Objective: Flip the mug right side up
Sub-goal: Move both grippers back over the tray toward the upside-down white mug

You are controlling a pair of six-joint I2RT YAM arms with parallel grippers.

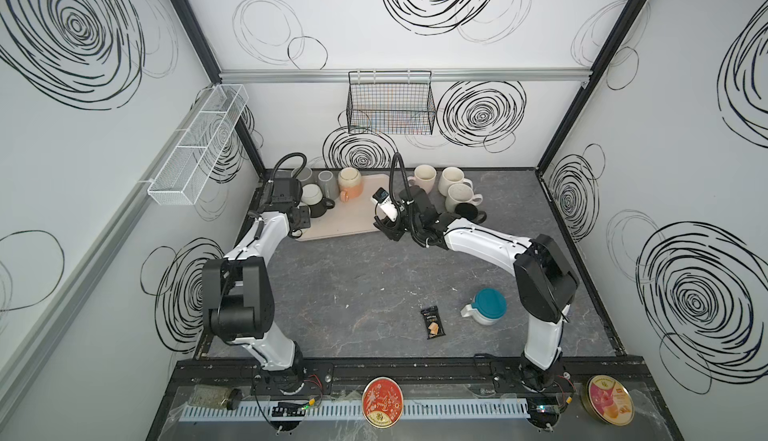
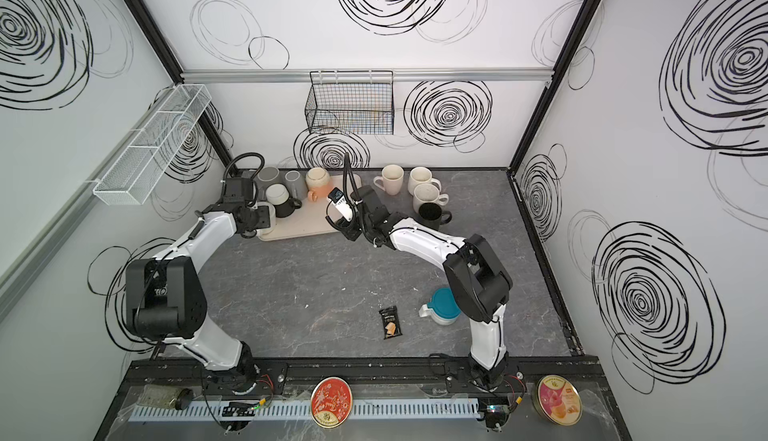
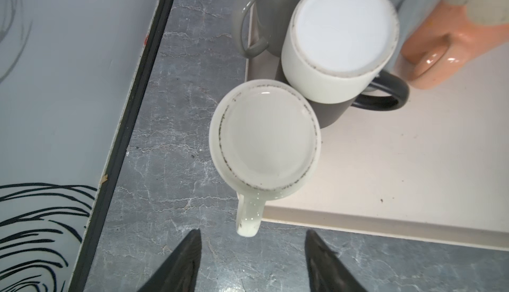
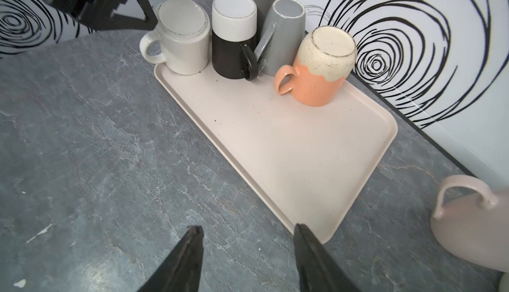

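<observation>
Several mugs stand upside down at the far end of a beige tray point(image 4: 303, 153). A white mug point(image 3: 264, 139) sits on the tray's corner, its handle point(image 3: 248, 216) sticking out over the table. Beside it are a black-and-white mug point(image 4: 234, 37), a grey mug point(image 4: 286, 29) and an orange mug point(image 4: 319, 67). My left gripper point(image 3: 252, 232) hovers open just off the white mug's handle, touching nothing. My right gripper point(image 4: 247, 226) is open and empty above the table by the tray's near corner point(image 1: 384, 231).
Three pale upright mugs point(image 1: 453, 179) and a black one point(image 1: 467, 212) stand right of the tray, close behind my right arm. A teal-lidded jug point(image 1: 488, 306) and a snack packet point(image 1: 433, 322) lie nearer the front. The side wall point(image 3: 68, 84) runs close to my left gripper.
</observation>
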